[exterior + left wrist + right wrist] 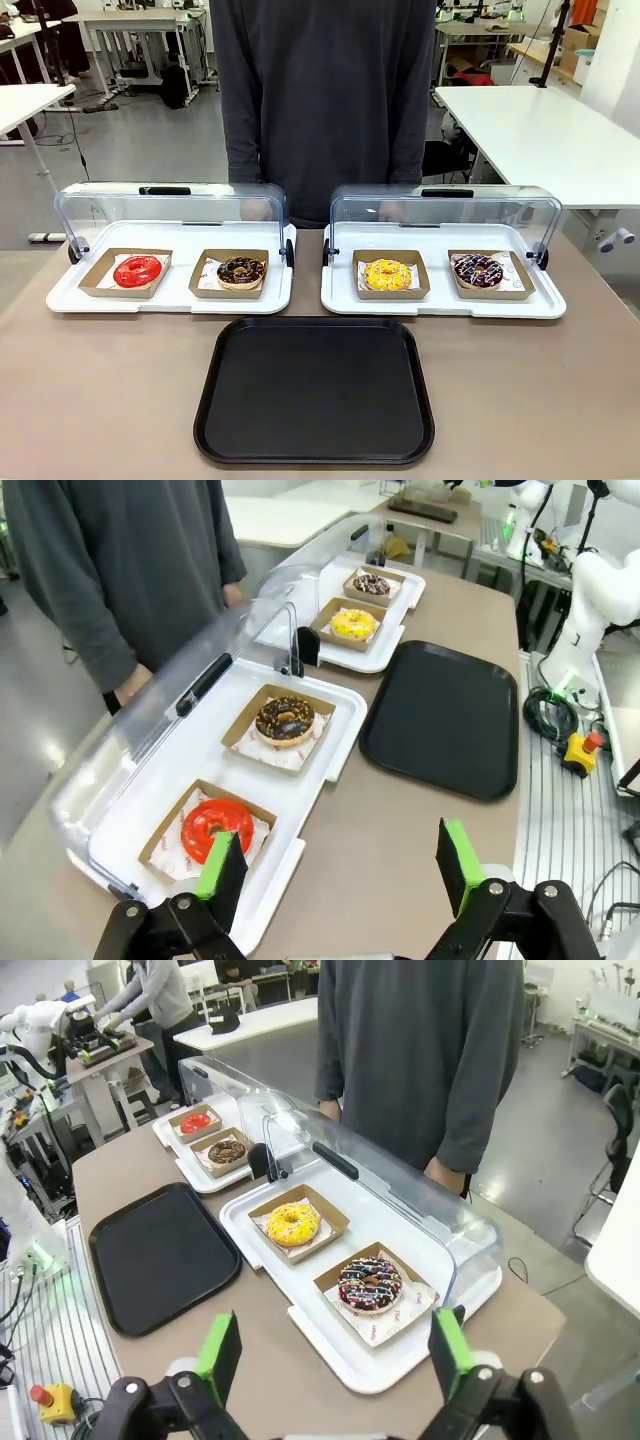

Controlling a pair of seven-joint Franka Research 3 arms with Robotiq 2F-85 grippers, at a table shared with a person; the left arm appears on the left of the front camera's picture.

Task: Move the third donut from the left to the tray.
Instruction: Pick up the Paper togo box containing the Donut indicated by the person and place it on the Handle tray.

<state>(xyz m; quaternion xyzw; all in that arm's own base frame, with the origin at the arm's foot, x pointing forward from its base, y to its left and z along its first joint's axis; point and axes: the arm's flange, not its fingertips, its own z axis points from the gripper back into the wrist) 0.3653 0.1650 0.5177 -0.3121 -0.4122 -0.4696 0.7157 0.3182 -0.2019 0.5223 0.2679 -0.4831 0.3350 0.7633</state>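
The third donut from the left (387, 273) has yellow glaze and white sprinkles and lies in a brown cardboard holder on the right white tray. It also shows in the wrist views (353, 624) (292, 1224). The black tray (315, 390) (445, 716) (160, 1255) lies bare at the table's near middle. My left gripper (342, 865) hovers open above the table's left end, near the red donut (216, 829). My right gripper (333, 1351) hovers open above the right end, near the sprinkled chocolate donut (370, 1284).
Two white trays (270, 300) (445, 306) with clear domed lids raised hold a red donut (137, 270), a chocolate donut (241, 270) and a sprinkled chocolate donut (478, 269). A person in a grey top (325, 90) stands at the far side.
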